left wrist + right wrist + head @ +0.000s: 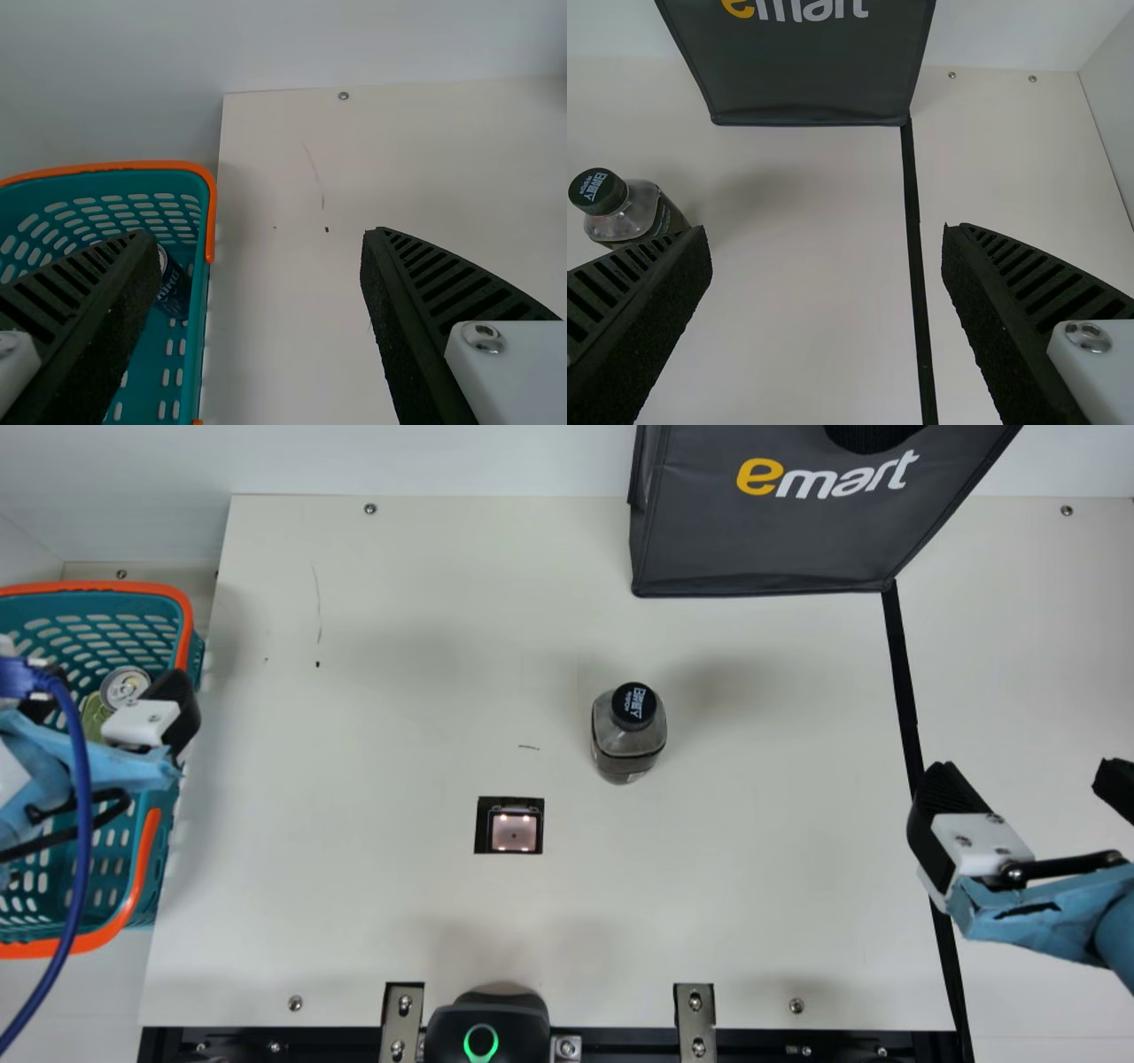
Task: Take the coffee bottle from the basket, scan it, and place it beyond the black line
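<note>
Fingers of the left hand [115, 680] stand spread wide, well to the left of the coffee bottle [628, 735]; its blue-covered arm [89, 766] comes in from the view's left edge over the basket [142, 868], the tips pointing toward the far side. Well to the right of the coffee bottle, the right hand [1028, 769] is also spread, tips toward the far side, its arm [1054, 921] slanting in from the near right. In the right wrist view the black line [914, 221] runs between that hand's two fingers.

One coffee bottle stands upright on the tabletop [425, 708], black cap on top, on the near side of the black line, which lies to its right. One square scanner [514, 830] sits to the bottle's left and nearer the front edge, its window lit at four spots. One dark bag [762, 540] stands beyond the bottle and partly to its right. One teal basket with an orange rim sits far left of the bottle; within it are one can [124, 687] and a yellow-green thing [94, 716] just beside it. Two metal brackets [403, 1023] and one dark device [483, 1027] with a green ring are at the front edge, nearer than the bottle. One blue cable [82, 841] crosses over the basket.
</note>
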You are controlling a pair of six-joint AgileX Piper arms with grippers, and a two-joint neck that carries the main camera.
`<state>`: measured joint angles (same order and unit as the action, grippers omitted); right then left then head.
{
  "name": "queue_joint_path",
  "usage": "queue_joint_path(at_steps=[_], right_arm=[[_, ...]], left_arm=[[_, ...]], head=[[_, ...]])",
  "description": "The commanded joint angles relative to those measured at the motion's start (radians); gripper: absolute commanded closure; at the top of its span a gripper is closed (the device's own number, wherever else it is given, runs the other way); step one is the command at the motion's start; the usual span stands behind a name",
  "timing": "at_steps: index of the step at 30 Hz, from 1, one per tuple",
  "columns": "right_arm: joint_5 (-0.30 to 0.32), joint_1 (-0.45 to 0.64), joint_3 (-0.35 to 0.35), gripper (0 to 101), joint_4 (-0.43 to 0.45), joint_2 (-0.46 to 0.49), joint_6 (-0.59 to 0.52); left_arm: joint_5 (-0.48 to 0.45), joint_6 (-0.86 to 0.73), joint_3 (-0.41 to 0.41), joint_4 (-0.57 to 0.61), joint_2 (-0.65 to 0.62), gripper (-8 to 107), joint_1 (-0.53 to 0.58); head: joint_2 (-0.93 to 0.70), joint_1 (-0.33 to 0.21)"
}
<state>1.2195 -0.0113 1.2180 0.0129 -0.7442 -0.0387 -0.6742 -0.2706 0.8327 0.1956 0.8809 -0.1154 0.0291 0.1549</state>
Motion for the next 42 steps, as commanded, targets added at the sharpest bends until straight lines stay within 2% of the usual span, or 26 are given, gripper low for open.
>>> queue_joint_path(at_steps=[1, 6, 18, 42], right_arm=[[0.0, 0.0, 0.0, 10, 0.0, 0.0, 0.0], [0.0, 0.0, 0.0, 10, 0.0, 0.0, 0.0], [0.0, 0.0, 0.0, 10, 0.0, 0.0, 0.0], [-0.004, -0.008, 0.008, 10, 0.0, -0.009, 0.002]], left_arm=[[0.001, -0.024, -0.011, 0.022, -0.015, 9, -0.006], [-0.011, -0.074, -0.035, 0.069, -0.058, 9, -0.026], [-0.053, -0.038, -0.076, 0.009, -0.164, 9, 0.017], [-0.11, -0.017, -0.066, -0.037, -0.223, 9, 0.039]], head=[[-0.002, -0.017], [-0.002, -0.017], [-0.002, -0.017], [-0.002, -0.017]])
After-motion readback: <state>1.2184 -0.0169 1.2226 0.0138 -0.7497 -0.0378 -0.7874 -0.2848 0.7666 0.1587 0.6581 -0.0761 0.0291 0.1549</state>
